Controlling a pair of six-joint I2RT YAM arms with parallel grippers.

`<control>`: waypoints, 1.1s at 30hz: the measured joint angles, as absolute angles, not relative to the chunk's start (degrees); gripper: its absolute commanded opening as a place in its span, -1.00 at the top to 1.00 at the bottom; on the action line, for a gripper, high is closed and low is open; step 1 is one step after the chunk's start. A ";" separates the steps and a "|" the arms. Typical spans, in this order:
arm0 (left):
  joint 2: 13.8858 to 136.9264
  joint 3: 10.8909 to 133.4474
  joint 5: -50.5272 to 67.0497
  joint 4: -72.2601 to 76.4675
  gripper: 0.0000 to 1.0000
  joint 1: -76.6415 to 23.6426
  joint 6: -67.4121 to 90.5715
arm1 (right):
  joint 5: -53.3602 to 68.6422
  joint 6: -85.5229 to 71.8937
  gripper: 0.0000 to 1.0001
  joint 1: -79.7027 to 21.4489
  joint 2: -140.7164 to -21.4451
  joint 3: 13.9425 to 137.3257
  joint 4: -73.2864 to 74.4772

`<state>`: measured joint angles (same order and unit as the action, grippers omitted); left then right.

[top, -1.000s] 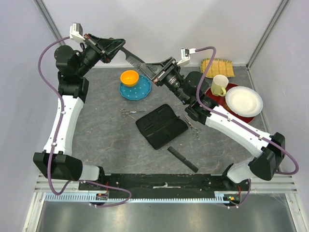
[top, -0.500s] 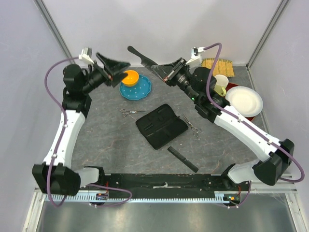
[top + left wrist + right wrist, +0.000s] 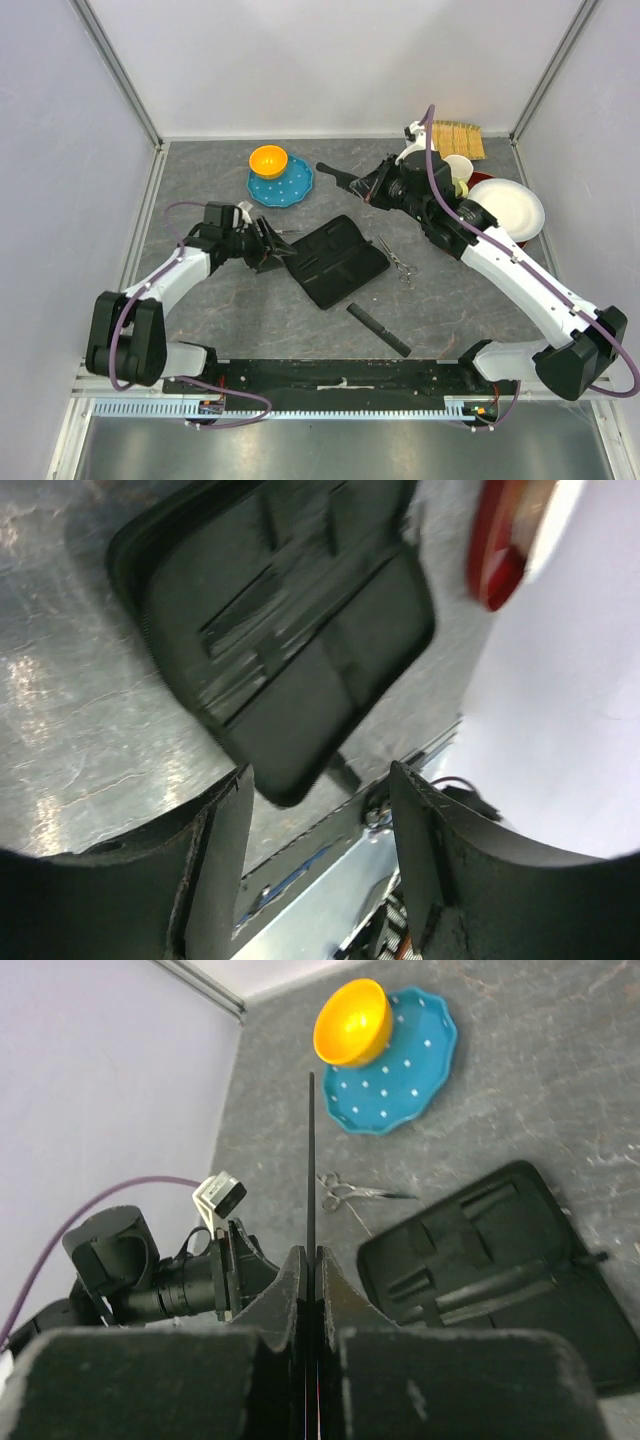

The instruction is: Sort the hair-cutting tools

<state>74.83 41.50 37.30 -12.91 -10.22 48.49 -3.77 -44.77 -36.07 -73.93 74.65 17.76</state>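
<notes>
My right gripper is shut on a black comb, held in the air above the table's far middle; the right wrist view shows this comb edge-on as a thin line. The left gripper hangs low at the left edge of the open black case, open with nothing between its fingers. One pair of silver scissors lies just beyond that gripper. A second pair of scissors lies right of the case. Another black comb rests nearer the front edge.
At the back left an orange bowl sits on a blue dotted plate. A red tray at the right carries a white plate and a yellow mug. A bamboo mat lies in the far right corner.
Both grippers held the comb up high; the left one let go and swung down to the table beside the case. The right arm carried the comb right and lower.
</notes>
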 measured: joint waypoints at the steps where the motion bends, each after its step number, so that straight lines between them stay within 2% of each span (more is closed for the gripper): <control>1: 76.20 41.39 36.32 -13.78 -0.25 -11.18 47.68 | -3.73 -44.53 1.00 -36.05 -73.93 74.37 18.55; 16: 88.58 41.98 22.22 -13.69 0.06 -16.01 43.33 | -0.86 -42.17 1.00 -33.69 -73.91 72.88 21.65; 19: 91.26 43.38 20.40 -12.64 0.22 -16.01 42.83 | -0.75 -41.91 1.00 -33.12 -73.84 72.42 21.96; 27: 95.31 46.74 18.00 -10.13 0.95 -16.10 41.43 | 0.40 -41.89 1.00 -32.58 -72.71 70.37 22.06; 33: 96.31 51.24 15.70 -13.43 0.95 -16.27 38.17 | 2.24 -41.52 1.00 -32.12 -72.20 69.73 22.55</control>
